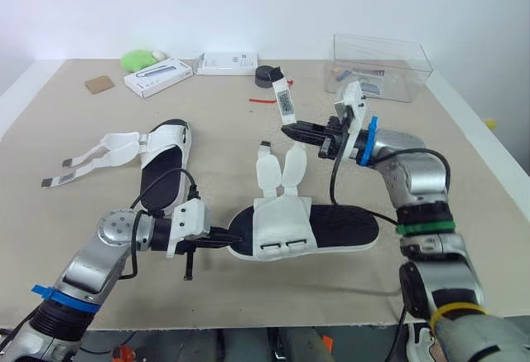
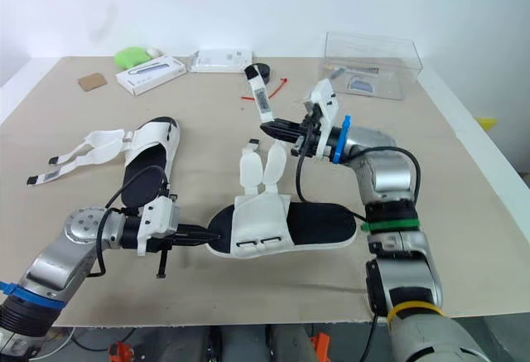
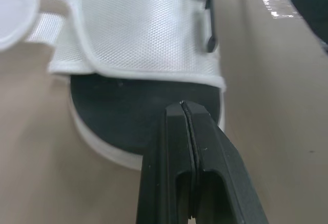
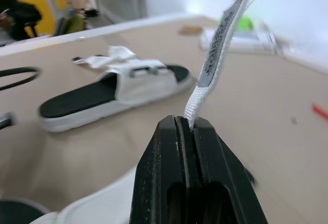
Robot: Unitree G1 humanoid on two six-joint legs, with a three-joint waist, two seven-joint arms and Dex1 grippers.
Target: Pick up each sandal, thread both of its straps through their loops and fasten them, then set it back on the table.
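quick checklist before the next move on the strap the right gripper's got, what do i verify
1. Grip on the strap: ok. The right gripper is shut on the held strap, and the strap's grey-tipped end stands above the fingers.
2. Sandal steadied: cannot tell. The left gripper is shut, with its tips over the toe end of the near sandal. Contact is unclear.
3. Loops free: ok. Both loops show open on the upper's near edge.
4. Held strap threaded: not ok. It is up in the air, away from the loops.
5. Second strap: not ok. It lies loose and unthreaded.
6. Other sandal: not ok. Its straps are splayed open on the table.
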